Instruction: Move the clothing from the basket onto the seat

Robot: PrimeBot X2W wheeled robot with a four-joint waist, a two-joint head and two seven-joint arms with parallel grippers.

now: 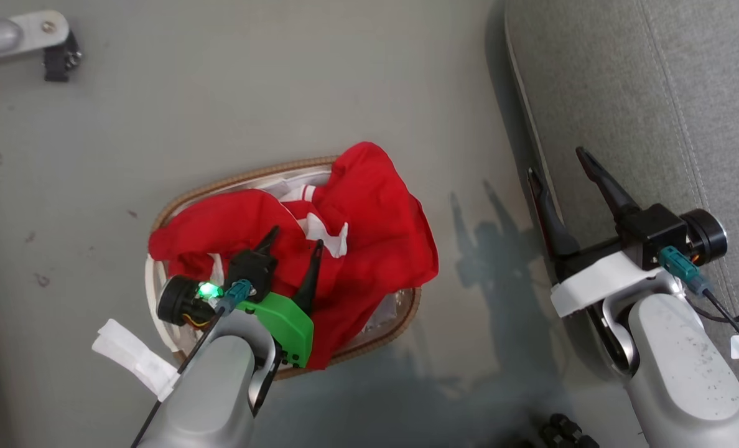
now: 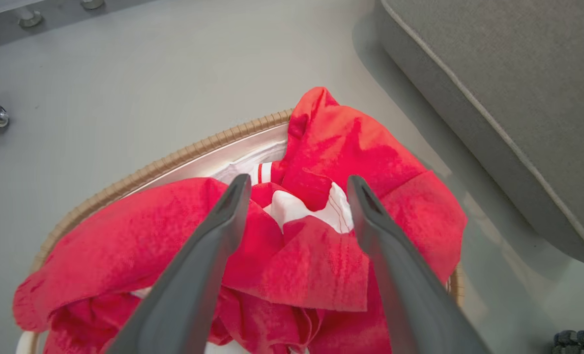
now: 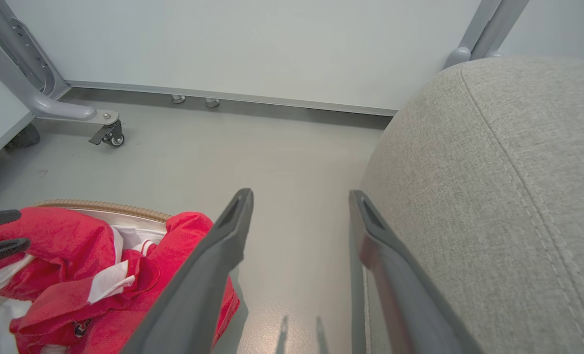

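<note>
Red fabric with white panels, the clothing [image 1: 369,236] lies heaped in the basket [image 1: 232,177], which stands on the floor [image 1: 282,81] beside the seat [image 1: 643,93]. In the head view the heap's long axis runs from left to right, roughly along the oval of the basket. Its bulkier end points toward the seat and hangs over the basket's edge there. A white panel shows near the middle of the heap.

The left hand [image 1: 298,236] is above that middle, its fingers well apart and holding nothing. In the left wrist view the white panel sits just between them. I cannot tell whether the tips already touch the fabric.

I judge that the step in hand is the first grasp. To do it well, the hand should come straight down on the raised fold, take a thick bunch, and stay shallow, so the white liner [image 3: 132,235] is not caught. Then it should lift high before going sideways, because the overhanging end may drag the basket.

The right hand [image 1: 556,162] waits at the edge of the seat, its fingers spread and empty.
</note>
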